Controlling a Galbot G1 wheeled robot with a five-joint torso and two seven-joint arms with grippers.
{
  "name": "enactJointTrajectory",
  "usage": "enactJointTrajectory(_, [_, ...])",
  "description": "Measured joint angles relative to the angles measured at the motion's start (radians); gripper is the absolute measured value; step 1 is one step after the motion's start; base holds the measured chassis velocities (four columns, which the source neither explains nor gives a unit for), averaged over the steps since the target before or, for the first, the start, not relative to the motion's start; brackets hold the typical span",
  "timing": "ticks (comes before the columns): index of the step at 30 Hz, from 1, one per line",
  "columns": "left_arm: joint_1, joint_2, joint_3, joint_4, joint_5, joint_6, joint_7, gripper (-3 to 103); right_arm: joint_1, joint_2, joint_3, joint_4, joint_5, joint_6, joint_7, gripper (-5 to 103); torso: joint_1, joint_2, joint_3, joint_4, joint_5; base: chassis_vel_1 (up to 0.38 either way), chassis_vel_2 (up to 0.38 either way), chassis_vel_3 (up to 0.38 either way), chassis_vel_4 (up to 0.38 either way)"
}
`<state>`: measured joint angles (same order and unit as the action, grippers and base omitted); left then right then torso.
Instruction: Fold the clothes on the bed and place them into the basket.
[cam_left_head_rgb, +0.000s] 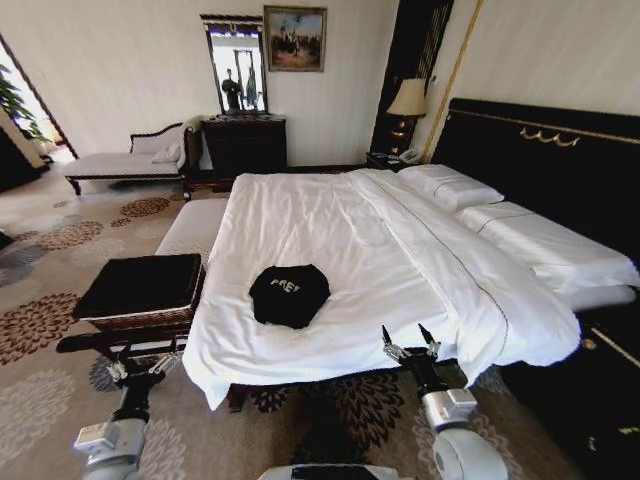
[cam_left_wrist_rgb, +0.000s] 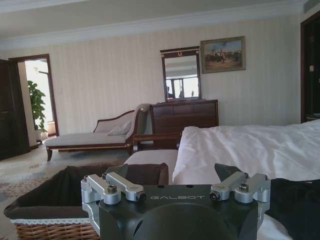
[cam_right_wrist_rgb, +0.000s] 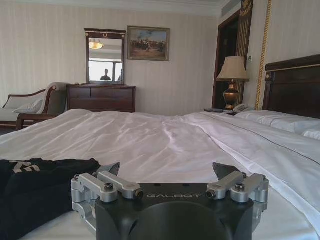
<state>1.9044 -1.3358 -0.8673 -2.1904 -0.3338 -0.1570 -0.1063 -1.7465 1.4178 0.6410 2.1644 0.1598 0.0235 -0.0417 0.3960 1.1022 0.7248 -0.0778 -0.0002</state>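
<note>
The black T-shirt (cam_left_head_rgb: 289, 293) with white lettering lies bunched in a small heap near the foot end of the bed's white duvet (cam_left_head_rgb: 330, 225). To the left of the bed, the brown wicker basket (cam_left_head_rgb: 140, 318) with its black lining sits on a dark bench. My right gripper (cam_left_head_rgb: 405, 336) is open at the bed's edge, to the right of the shirt and closer to me. The right wrist view has the shirt (cam_right_wrist_rgb: 35, 185) beside that open gripper (cam_right_wrist_rgb: 167, 171). My left gripper (cam_left_head_rgb: 145, 362) is open, low in front of the basket (cam_left_wrist_rgb: 55, 231). The shirt (cam_left_wrist_rgb: 295, 205) lies off to its side.
The dark wooden bench (cam_left_head_rgb: 85, 343) carries the basket. A white upholstered bench (cam_left_head_rgb: 190, 225) stands along the bed's left side. Behind it are a chaise longue (cam_left_head_rgb: 120, 160), a dresser with a mirror (cam_left_head_rgb: 245, 140) and a lamp (cam_left_head_rgb: 407, 100). Patterned carpet spreads to the left.
</note>
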Motion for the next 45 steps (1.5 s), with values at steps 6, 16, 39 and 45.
enactJointTrajectory(6, [0.0, -0.001, 0.003, 0.0, 0.003, 0.0, 0.0, 99, 0.001, -0.002, 0.003, 0.0, -0.005, 0.003, 0.0, 100, 0.0, 0.0, 0.0, -0.0002, 0.0001, -0.21, 0.048, 0.203, -0.048])
enactJointTrajectory(16, [-0.002, -0.001, 0.006, 0.001, 0.003, 0.0, 0.001, 99, 0.002, -0.004, 0.005, -0.005, -0.024, 0.008, 0.001, 100, 0.0, 0.0, 0.0, 0.0, 0.0001, -0.123, 0.041, 0.146, -0.059])
enactJointTrajectory(39, [-0.015, 0.003, 0.017, 0.012, 0.009, 0.009, -0.002, 99, 0.011, 0.003, 0.006, -0.024, -0.032, 0.007, 0.001, 100, 0.0, 0.0, 0.0, -0.0001, 0.0001, -0.048, 0.055, 0.042, -0.052])
enactJointTrajectory(45, [-0.016, 0.005, 0.017, 0.016, 0.008, 0.009, -0.002, 99, 0.011, 0.006, 0.006, -0.026, -0.035, 0.007, 0.001, 100, 0.0, 0.0, 0.0, 0.0, 0.0002, -0.036, 0.063, 0.041, -0.082])
